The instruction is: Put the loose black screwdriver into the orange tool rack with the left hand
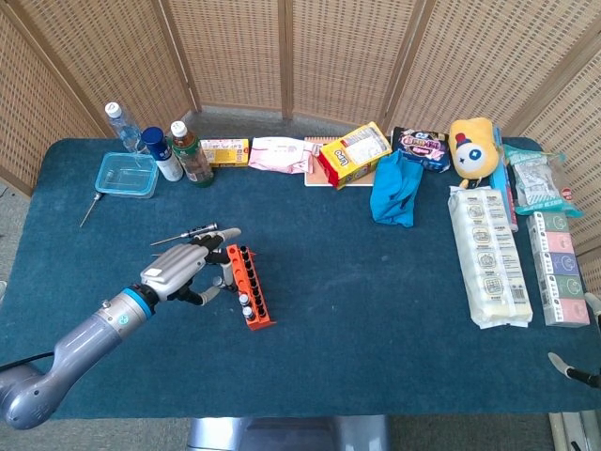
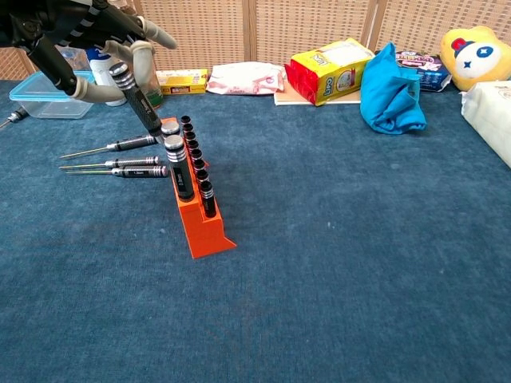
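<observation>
In the chest view my left hand (image 2: pixel 76 32) hangs at the top left and grips a black screwdriver (image 2: pixel 136 100) by its handle. The screwdriver tilts, silver cap up, and its tip points down at the far end of the orange tool rack (image 2: pixel 204 231). The rack holds several black screwdrivers upright. Three more loose screwdrivers (image 2: pixel 128 144) lie flat on the cloth to the rack's left. In the head view the left hand (image 1: pixel 183 268) sits just left of the rack (image 1: pixel 261 318). Only a sliver of my right hand (image 1: pixel 571 368) shows at the lower right edge.
A clear plastic box (image 1: pixel 126 174) and bottles (image 1: pixel 192 155) stand at the back left. A yellow bag (image 1: pixel 355 155), a blue cloth (image 1: pixel 394 188), a plush toy (image 1: pixel 472 141) and long white packs (image 1: pixel 488 254) fill the back and right side.
</observation>
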Controlling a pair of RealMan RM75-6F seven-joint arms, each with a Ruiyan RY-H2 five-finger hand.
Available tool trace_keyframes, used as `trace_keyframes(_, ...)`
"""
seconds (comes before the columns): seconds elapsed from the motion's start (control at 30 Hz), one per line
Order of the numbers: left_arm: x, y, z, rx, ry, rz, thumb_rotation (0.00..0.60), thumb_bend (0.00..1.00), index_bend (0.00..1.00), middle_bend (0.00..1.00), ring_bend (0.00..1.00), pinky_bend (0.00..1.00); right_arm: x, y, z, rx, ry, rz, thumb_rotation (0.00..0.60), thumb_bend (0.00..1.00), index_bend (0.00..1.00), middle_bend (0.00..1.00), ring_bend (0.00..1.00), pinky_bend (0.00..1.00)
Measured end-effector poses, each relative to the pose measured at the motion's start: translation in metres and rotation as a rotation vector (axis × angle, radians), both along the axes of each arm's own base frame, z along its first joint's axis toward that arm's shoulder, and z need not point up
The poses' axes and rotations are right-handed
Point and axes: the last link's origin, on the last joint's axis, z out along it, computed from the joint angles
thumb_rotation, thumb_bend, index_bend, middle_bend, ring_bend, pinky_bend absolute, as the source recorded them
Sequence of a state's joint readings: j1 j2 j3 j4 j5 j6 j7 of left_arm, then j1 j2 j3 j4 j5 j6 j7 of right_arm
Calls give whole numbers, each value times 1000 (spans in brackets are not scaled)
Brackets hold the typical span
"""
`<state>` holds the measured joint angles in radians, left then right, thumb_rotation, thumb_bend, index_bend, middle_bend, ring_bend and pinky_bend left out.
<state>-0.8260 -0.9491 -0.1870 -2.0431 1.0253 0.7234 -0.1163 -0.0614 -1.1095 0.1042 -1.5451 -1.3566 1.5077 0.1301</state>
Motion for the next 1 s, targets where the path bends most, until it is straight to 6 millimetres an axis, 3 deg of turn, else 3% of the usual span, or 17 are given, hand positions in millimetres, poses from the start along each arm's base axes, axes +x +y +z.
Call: trace_keyframes(1.0,9,2,-10,-16,59,8,600,473,577,0,0,49,-5,3,-1,1,-9,-17,550,45,110,125,99,72)
